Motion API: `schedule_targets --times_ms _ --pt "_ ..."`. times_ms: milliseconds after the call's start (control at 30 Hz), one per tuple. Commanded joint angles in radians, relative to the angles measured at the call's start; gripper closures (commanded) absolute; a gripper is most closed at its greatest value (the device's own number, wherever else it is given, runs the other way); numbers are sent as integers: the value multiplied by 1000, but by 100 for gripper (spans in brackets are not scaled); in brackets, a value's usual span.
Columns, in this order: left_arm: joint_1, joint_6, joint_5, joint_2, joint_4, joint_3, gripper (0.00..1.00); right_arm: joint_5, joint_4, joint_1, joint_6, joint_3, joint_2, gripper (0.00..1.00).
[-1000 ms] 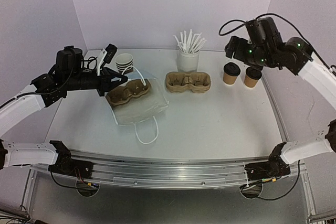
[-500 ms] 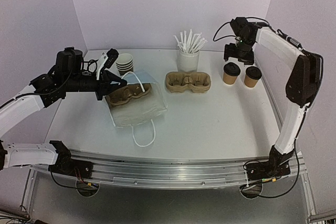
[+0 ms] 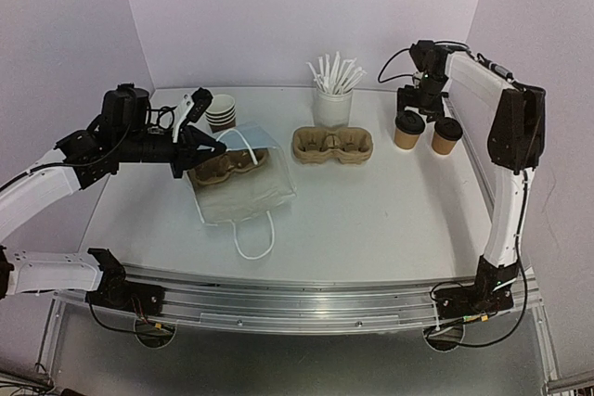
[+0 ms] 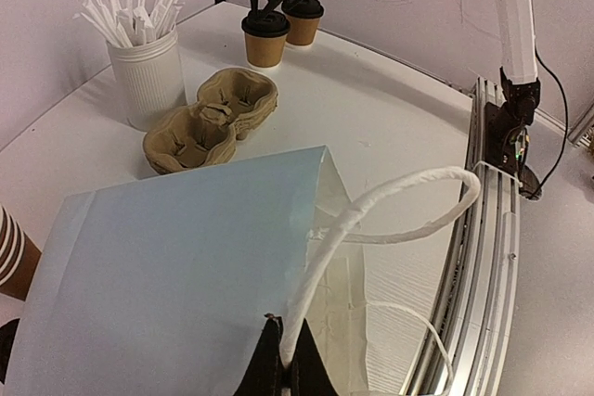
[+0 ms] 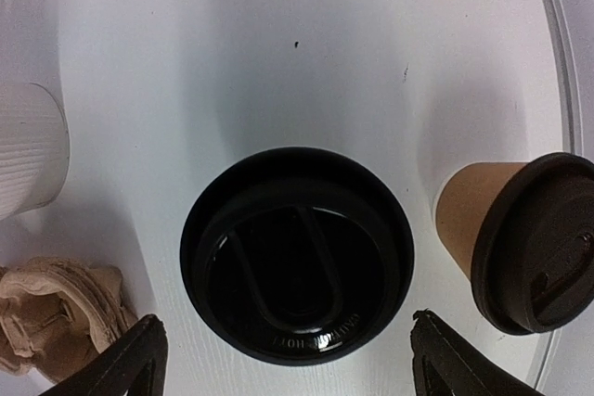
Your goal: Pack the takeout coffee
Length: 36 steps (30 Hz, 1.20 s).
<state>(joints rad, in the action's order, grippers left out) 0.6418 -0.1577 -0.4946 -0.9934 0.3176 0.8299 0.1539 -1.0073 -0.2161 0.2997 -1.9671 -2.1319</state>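
Observation:
Two brown lidded cups (image 3: pixel 408 130) (image 3: pixel 446 135) stand at the back right. My right gripper (image 3: pixel 414 105) hangs open straight over the left one. In the right wrist view its black lid (image 5: pixel 297 257) sits between the spread fingertips (image 5: pixel 139 359) without touching them. The second cup (image 5: pixel 534 243) is to the right. One tan carrier (image 3: pixel 332 144) sits mid-table. Another carrier (image 3: pixel 227 164) lies at the mouth of the white bag (image 3: pixel 246 187). My left gripper (image 4: pixel 286 364) is shut on the bag's upper handle (image 4: pixel 371 210), holding that side up.
A white cup of sticks (image 3: pixel 332 104) stands just behind the middle carrier, to the left of the right gripper. A stack of lidless brown cups (image 3: pixel 221 110) sits behind the bag. The bag's lower handle (image 3: pixel 255 238) trails toward the table's front rail (image 3: pixel 297 285).
The right arm has swung in and lowered its open gripper over the left lidded cup. The left gripper still holds the bag handle up.

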Motion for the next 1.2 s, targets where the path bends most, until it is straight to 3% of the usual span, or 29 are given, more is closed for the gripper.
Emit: schedule_targets --times_ms 0,367,700,933,1167 --pt "4 -5 -10 -6 -10 42 100 -3 -37 2 -43 -71 -61 18" --pt "4 7 -9 -13 -13 46 100 59 -66 2 -69 -109 -116 33" --pt "4 29 12 -12 -30 47 100 9 -106 -3 -50 -98 -46 60" --pt "4 82 44 -13 -64 43 100 61 -103 -83 -50 18 192 62" --pt "4 93 31 -27 -83 43 100 32 -98 -87 -24 141 294 62"
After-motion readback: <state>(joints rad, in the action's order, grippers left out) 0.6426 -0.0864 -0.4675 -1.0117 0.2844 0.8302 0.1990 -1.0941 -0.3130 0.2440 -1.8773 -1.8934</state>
